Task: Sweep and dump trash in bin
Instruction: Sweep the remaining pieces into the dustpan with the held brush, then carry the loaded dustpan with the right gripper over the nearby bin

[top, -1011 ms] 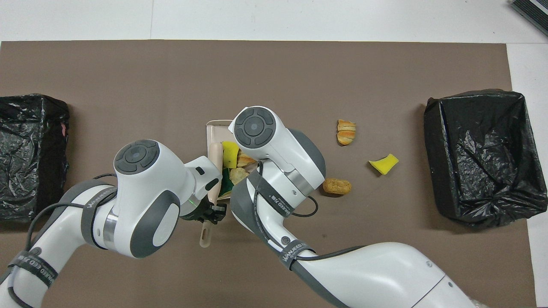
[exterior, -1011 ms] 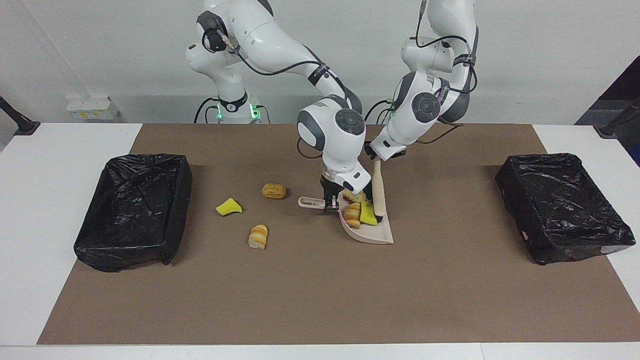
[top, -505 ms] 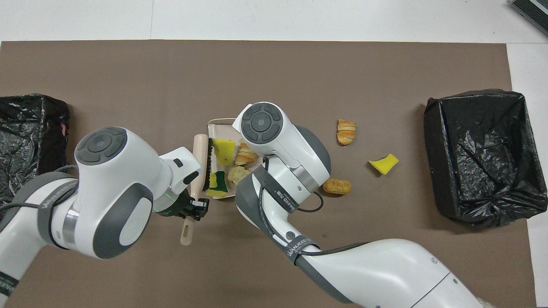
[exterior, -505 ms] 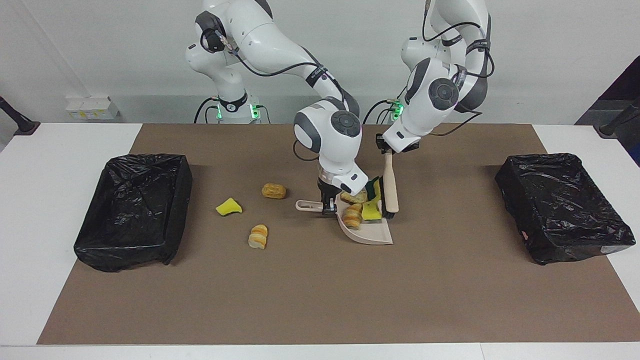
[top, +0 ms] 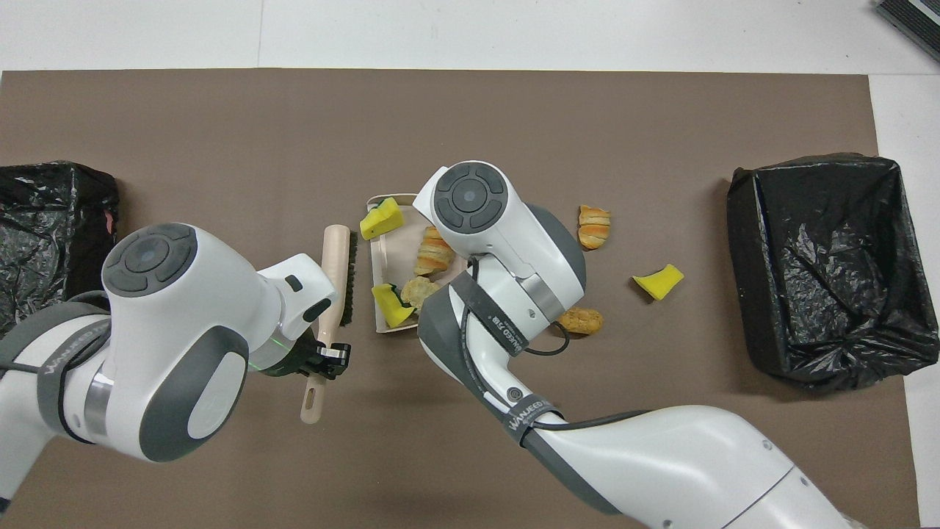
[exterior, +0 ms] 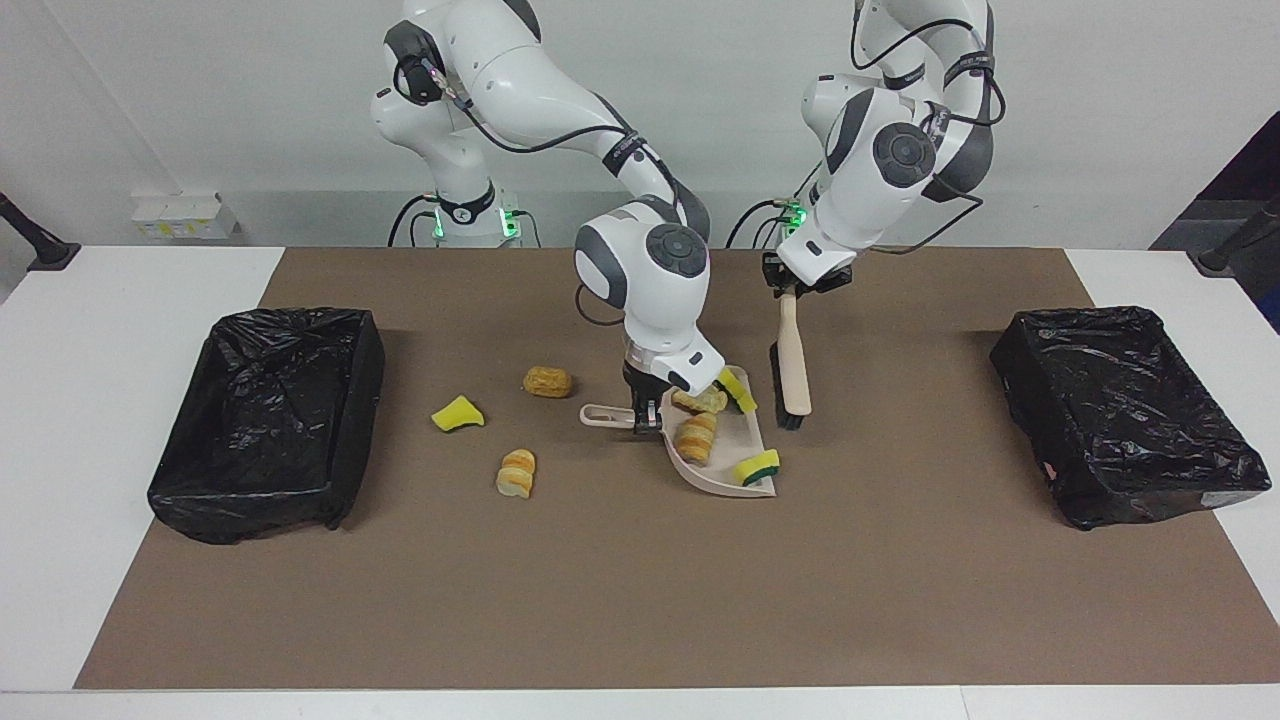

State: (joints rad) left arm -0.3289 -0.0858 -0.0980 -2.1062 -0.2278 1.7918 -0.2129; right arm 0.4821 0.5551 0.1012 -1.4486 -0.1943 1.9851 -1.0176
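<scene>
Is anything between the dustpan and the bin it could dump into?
Yes. Three scraps lie on the mat between the dustpan and the bin at the right arm's end: a bread piece, a striped piece and a yellow sponge chunk.

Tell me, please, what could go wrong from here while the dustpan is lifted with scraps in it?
1. The yellow-and-green sponge chunk sits at the dustpan's open lip and could slide off if the right gripper, shut on the handle, tips it.
2. Three scraps remain on the mat toward the right arm's end: a yellow chunk and two bread-like pieces. Dumping now would leave them.
3. The brush, held by the left gripper, hangs beside the pan and could knock it.
</scene>
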